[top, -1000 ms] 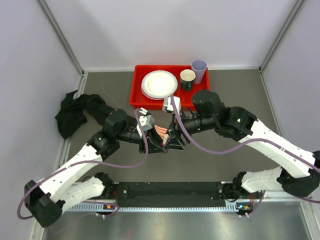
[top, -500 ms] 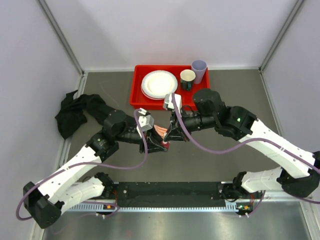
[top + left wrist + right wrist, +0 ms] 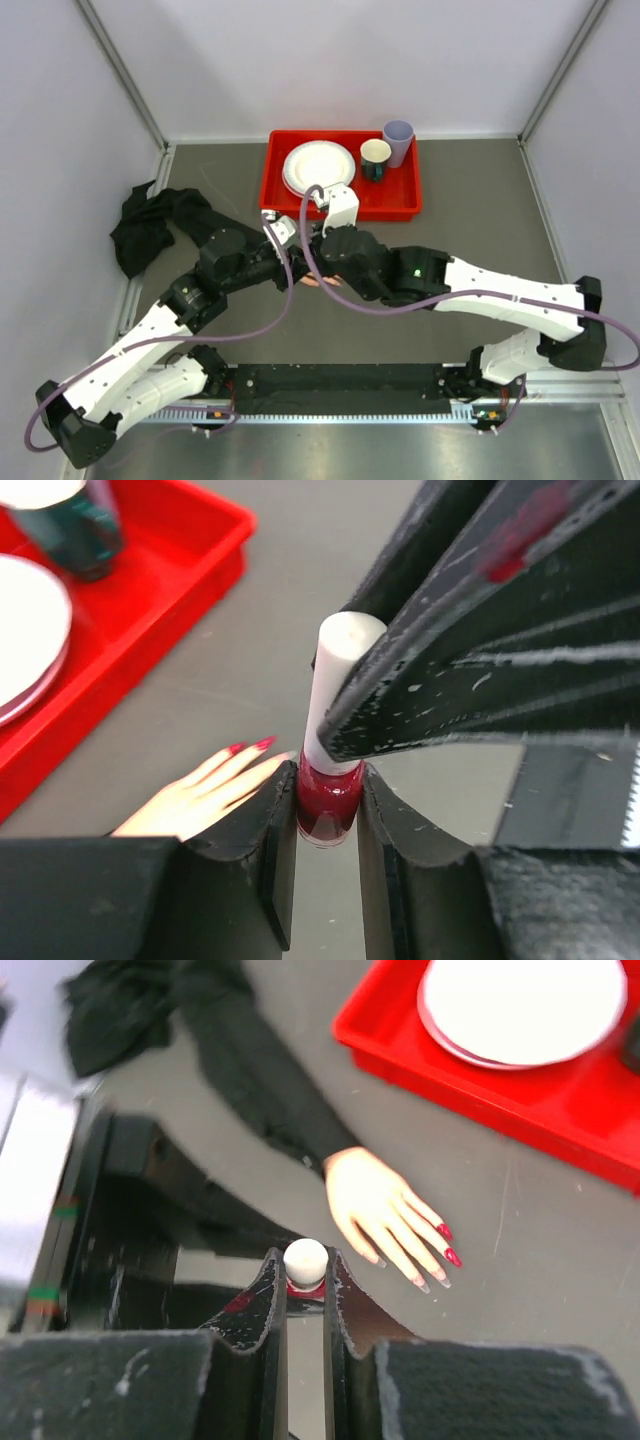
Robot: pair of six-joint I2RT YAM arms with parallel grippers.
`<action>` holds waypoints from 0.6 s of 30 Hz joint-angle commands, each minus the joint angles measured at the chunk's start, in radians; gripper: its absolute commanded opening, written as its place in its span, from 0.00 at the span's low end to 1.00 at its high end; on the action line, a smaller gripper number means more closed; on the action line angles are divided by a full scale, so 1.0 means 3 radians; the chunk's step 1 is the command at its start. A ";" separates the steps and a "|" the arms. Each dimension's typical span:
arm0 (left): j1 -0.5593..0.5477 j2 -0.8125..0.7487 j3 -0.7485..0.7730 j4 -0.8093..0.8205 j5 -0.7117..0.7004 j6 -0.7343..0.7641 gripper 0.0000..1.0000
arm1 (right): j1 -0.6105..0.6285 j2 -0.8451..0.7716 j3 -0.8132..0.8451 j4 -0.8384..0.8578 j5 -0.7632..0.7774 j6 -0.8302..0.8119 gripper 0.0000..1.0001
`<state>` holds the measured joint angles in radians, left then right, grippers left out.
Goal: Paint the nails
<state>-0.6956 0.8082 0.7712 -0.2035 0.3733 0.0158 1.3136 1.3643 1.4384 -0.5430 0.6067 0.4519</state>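
A small dark red nail-polish bottle [image 3: 328, 805] with a tall white cap [image 3: 340, 680] stands upright between my left gripper's [image 3: 328, 785] fingers, which are shut on its glass body. From above, my right gripper [image 3: 305, 1265] is shut on the same white cap [image 3: 305, 1257]. Beside the bottle, the pale mannequin hand [image 3: 375, 1200] lies flat on the grey table, black sleeve [image 3: 250, 1070] behind it. Two of the nails [image 3: 448, 1244] are dark red; the other fingertips look pale. From the top view both grippers meet above the hand [image 3: 318, 283], mostly hiding it.
A red tray [image 3: 272, 190] at the back holds a white plate [image 3: 318, 167], a dark mug [image 3: 375, 156] and a lilac cup [image 3: 398, 136]. A black cloth [image 3: 140, 228] lies bunched at the left, joined to the sleeve. Walls close in on three sides.
My right arm has swung left and lower over the hand, and its gripper has closed onto the bottle's cap. The left gripper keeps its hold on the bottle, shifted slightly back-left.
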 commanded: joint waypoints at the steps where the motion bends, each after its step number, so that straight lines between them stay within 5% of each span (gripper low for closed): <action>1: 0.0135 -0.0045 -0.0004 0.0443 -0.0764 -0.0078 0.00 | 0.0203 0.0131 0.0201 -0.0588 0.0519 0.0520 0.04; 2: 0.0135 -0.0040 -0.0009 0.0443 -0.0556 0.0008 0.00 | 0.0198 0.0100 0.0216 -0.0573 0.0448 0.0407 0.20; 7: 0.0135 -0.0035 0.0006 0.0499 0.0268 0.0055 0.00 | 0.0009 -0.0242 0.0375 -0.0609 -0.0286 -0.0400 0.64; 12: 0.0130 0.0011 -0.0009 0.0647 0.1223 -0.0037 0.00 | -0.0394 -0.0794 0.0176 -0.0557 -0.1299 -0.1142 0.68; 18: 0.0135 0.0282 0.0052 0.0801 0.2150 -0.0288 0.00 | -0.0962 -0.0989 0.0007 -0.0460 -0.2906 -0.1245 0.57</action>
<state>-0.6548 0.8433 0.7589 -0.0635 0.7605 -0.0097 1.1038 1.0729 1.4719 -0.7151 0.1112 0.1562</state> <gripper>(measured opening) 0.302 0.585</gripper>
